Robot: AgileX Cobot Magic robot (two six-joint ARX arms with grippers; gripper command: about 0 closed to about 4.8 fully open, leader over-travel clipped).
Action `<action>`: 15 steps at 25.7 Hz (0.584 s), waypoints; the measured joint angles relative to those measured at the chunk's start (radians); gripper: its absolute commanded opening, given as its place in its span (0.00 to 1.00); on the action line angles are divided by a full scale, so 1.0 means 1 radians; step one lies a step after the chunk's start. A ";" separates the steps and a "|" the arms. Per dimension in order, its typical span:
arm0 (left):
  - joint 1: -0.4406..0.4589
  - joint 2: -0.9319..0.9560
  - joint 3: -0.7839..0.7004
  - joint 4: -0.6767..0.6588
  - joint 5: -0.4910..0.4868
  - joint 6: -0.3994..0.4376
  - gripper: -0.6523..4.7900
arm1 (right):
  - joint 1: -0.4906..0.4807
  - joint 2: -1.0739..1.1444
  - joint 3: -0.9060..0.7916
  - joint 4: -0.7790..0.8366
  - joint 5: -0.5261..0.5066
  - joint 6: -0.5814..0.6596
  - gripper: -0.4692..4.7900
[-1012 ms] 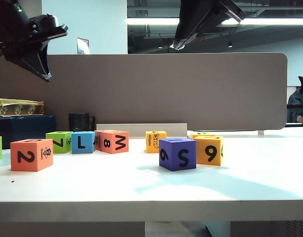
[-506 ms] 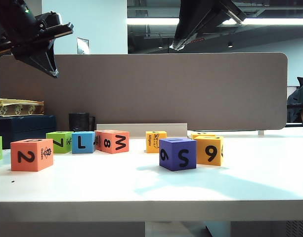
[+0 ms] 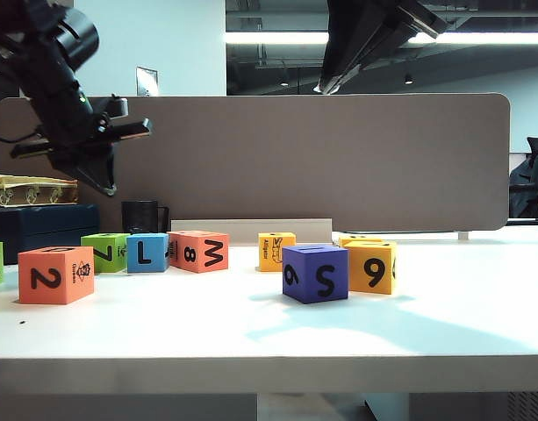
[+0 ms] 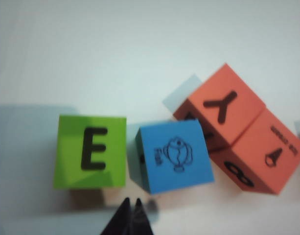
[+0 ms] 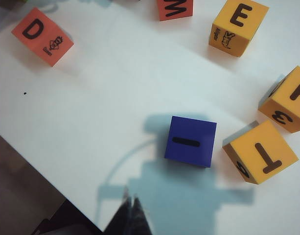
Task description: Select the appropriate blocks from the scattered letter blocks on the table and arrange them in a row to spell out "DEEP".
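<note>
The left tool (image 3: 106,180) hangs clenched and empty above the green foam cube (image 4: 90,152) marked "E" and the blue foam cube (image 4: 173,155) with a fish drawing. The right tool (image 5: 131,208), tips pressed together and holding nothing, hovers over the white counter (image 5: 115,98), near the purple foam cube (image 5: 190,141).

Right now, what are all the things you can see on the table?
red-orange blocks: three, "2" front left, two touching further back.
green blocks: two, left, one cut by the edge.
blue block: one, "L", beside green.
yellow blocks: three, right of middle.
purple block: one, front middle.
black mug: one, behind the blocks.
table: one, white.
left gripper: shut, above left blocks.
right gripper: shut, high up.
</note>
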 measured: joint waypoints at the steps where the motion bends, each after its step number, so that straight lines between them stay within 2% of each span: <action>1: 0.000 0.018 0.024 -0.009 -0.002 0.000 0.12 | 0.000 0.000 0.000 -0.001 0.000 0.000 0.09; 4: 0.000 0.081 0.124 -0.038 -0.031 0.000 0.12 | 0.000 0.000 0.000 -0.011 0.000 0.000 0.09; 10: 0.010 0.093 0.153 -0.082 -0.074 0.023 0.12 | 0.002 0.000 0.000 -0.003 0.000 0.000 0.09; 12: 0.025 0.093 0.153 -0.086 -0.080 0.023 0.20 | 0.002 0.000 0.000 0.038 0.000 0.000 0.09; 13: 0.029 0.095 0.153 -0.085 -0.080 0.023 0.35 | 0.002 0.000 0.000 0.046 0.000 0.000 0.09; 14: 0.035 0.101 0.154 -0.085 -0.085 0.021 0.42 | 0.007 0.000 0.000 0.061 0.000 0.000 0.09; 15: 0.040 0.108 0.154 -0.088 -0.086 0.022 0.53 | 0.014 0.001 0.000 0.072 0.001 0.000 0.09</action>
